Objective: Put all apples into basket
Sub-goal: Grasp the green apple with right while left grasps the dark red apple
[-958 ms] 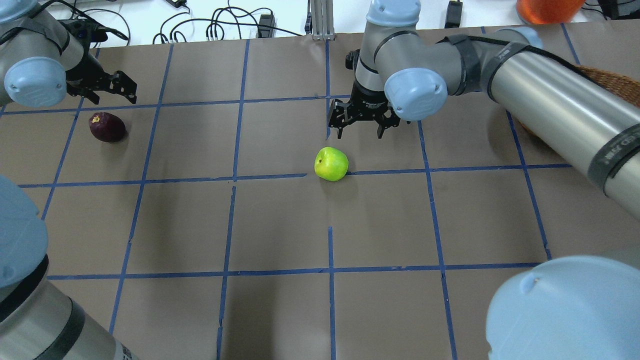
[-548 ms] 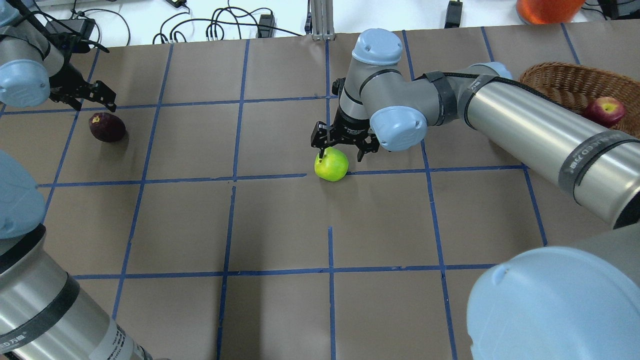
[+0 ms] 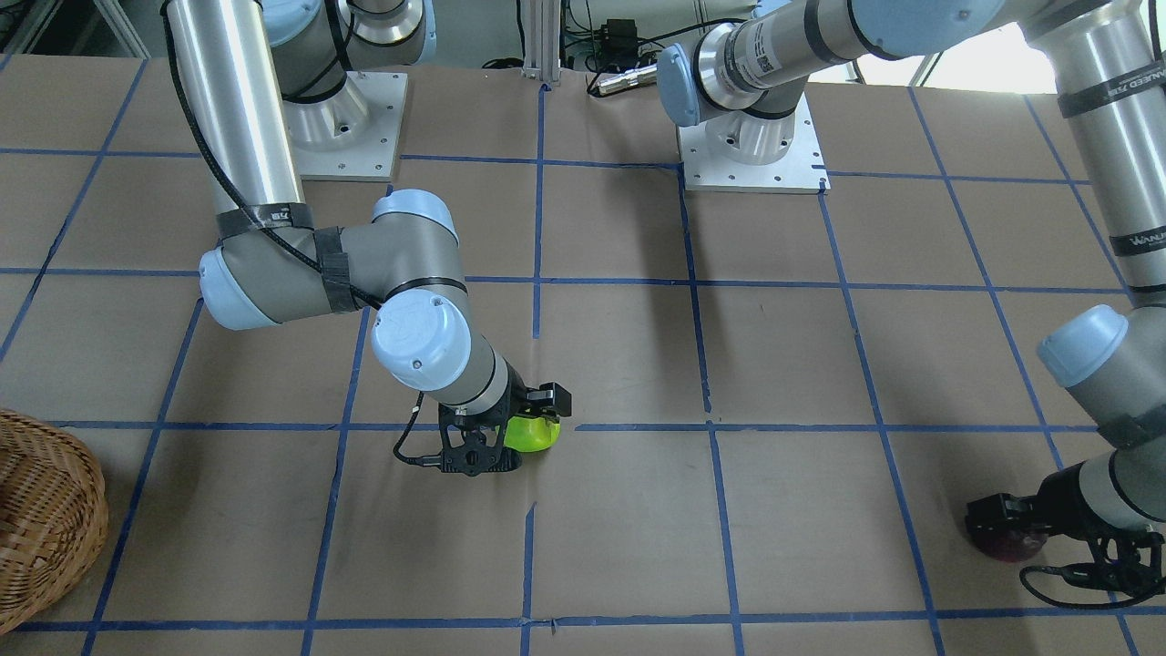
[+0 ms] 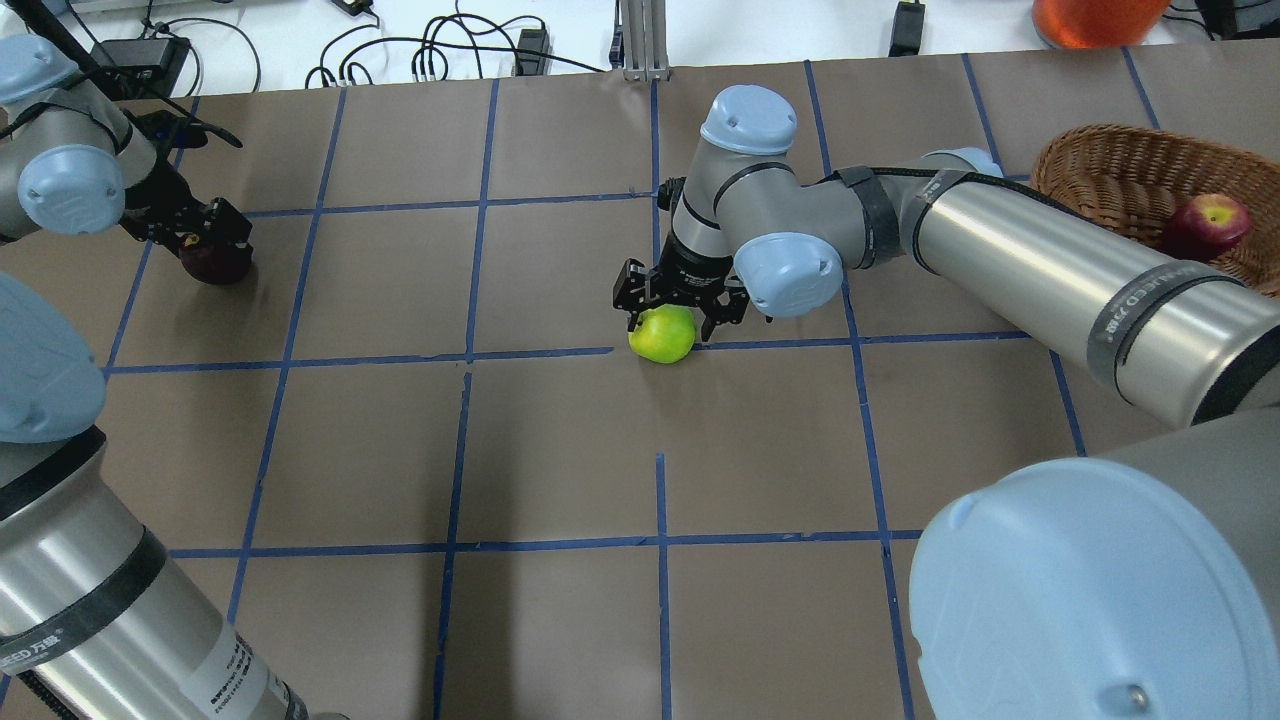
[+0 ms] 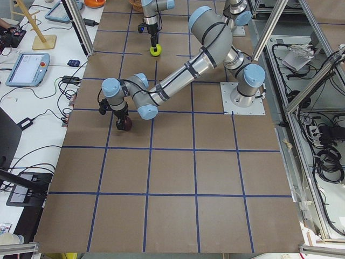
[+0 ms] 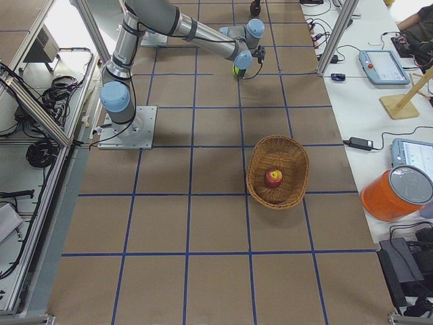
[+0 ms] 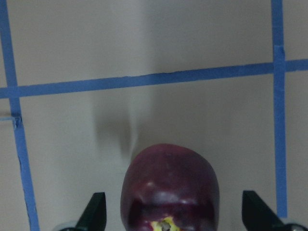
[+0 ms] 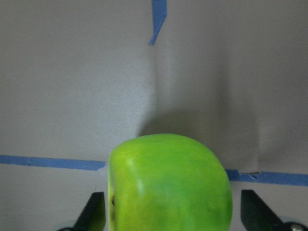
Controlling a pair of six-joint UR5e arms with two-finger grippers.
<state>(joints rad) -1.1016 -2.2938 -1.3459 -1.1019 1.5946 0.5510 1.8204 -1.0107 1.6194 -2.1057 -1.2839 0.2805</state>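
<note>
The lime green apple [image 4: 662, 337] lies on the table at mid-table. My right gripper [image 4: 672, 316] is open and low over it, one finger on each side; the right wrist view shows the apple [image 8: 168, 183] between the fingertips [image 8: 95, 211] with small gaps. The dark purple-maroon apple [image 4: 215, 264] lies at the far left. My left gripper [image 4: 205, 232] is open around it, with gaps beside the apple [image 7: 168, 183] in the left wrist view. The red apple [image 4: 1205, 224] lies in the wicker basket [image 4: 1110, 160] at the far right.
An orange container [image 4: 1095, 18] stands beyond the basket. Cables [image 4: 430, 55] and an aluminium post [image 4: 645, 40] lie along the table's far edge. My right arm's long forearm [image 4: 1040, 260] stretches between the basket and the green apple.
My right gripper has moved toward me and down, from behind the green apple to around it. My left gripper has come down over the dark apple. Neither apple has moved.
</note>
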